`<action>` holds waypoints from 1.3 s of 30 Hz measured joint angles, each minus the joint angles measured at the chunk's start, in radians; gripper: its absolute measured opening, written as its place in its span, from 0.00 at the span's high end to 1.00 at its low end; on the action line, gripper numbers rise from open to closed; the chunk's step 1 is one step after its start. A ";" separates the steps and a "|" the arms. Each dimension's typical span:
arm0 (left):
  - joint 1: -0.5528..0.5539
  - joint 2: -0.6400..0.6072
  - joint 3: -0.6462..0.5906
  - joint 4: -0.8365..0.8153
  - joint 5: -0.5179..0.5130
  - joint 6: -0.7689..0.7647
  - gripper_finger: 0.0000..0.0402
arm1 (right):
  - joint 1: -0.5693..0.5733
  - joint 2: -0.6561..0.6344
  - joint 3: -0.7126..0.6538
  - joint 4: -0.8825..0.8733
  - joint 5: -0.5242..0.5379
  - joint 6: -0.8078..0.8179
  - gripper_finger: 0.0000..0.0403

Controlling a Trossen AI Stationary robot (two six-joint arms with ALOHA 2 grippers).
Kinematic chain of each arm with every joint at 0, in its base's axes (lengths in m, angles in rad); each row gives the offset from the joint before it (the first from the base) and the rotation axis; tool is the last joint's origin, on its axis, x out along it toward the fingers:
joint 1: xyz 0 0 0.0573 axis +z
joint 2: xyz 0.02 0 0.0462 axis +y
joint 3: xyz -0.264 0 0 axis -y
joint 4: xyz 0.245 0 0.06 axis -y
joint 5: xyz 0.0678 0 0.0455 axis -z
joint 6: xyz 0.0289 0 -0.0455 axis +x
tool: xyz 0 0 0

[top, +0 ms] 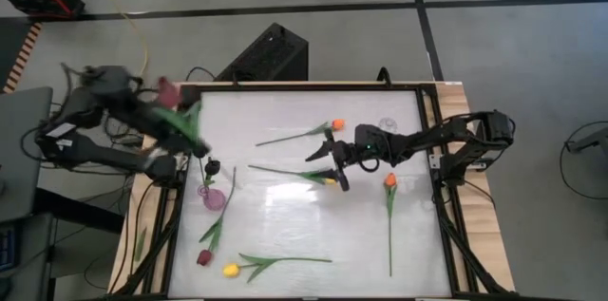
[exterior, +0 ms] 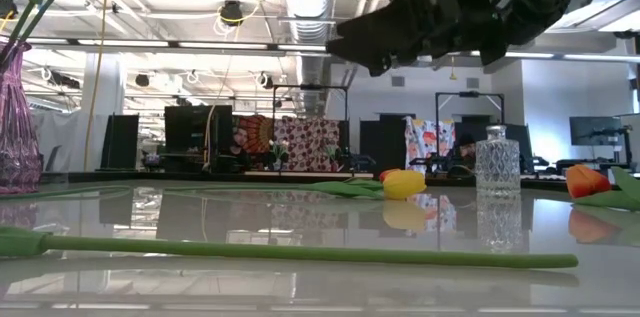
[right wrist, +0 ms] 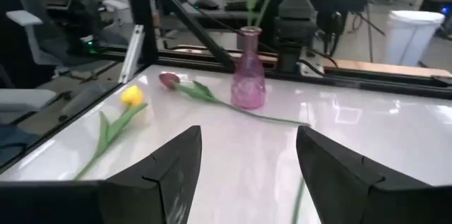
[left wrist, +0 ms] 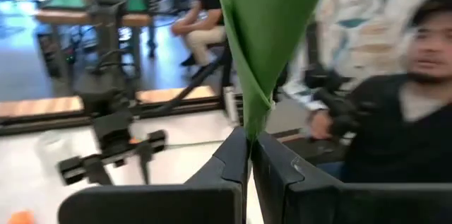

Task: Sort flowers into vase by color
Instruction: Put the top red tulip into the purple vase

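Left gripper (left wrist: 248,155) was clamped tight on the leaf of a maroon tulip (top: 169,94), held up and outboard of the pink vase (top: 213,192) (head blurred in the overhead). I judged the step as carrying that stem to the vase; next it needs the stem tip lined up over the narrow neck. Right gripper (right wrist: 247,171) hung wide apart and empty, well across the table from the vase. Another maroon tulip (right wrist: 169,80) and a yellow tulip (right wrist: 131,97) lay near the vase.
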 joint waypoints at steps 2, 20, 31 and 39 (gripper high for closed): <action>-0.048 -0.029 -0.008 -0.016 0.004 -0.002 1.00 | 0.010 0.000 0.000 0.003 0.000 -0.002 0.36; -0.184 -0.251 -0.326 -0.149 -0.132 -0.107 1.00 | 0.003 0.000 0.000 -0.011 0.002 -0.003 0.36; -0.184 -0.363 -0.404 -0.207 -0.233 -0.144 1.00 | 0.003 0.000 0.000 -0.011 0.003 -0.003 0.36; -0.183 -0.381 -0.456 -0.241 -0.257 -0.166 1.00 | 0.003 0.000 0.000 -0.011 0.003 -0.003 0.36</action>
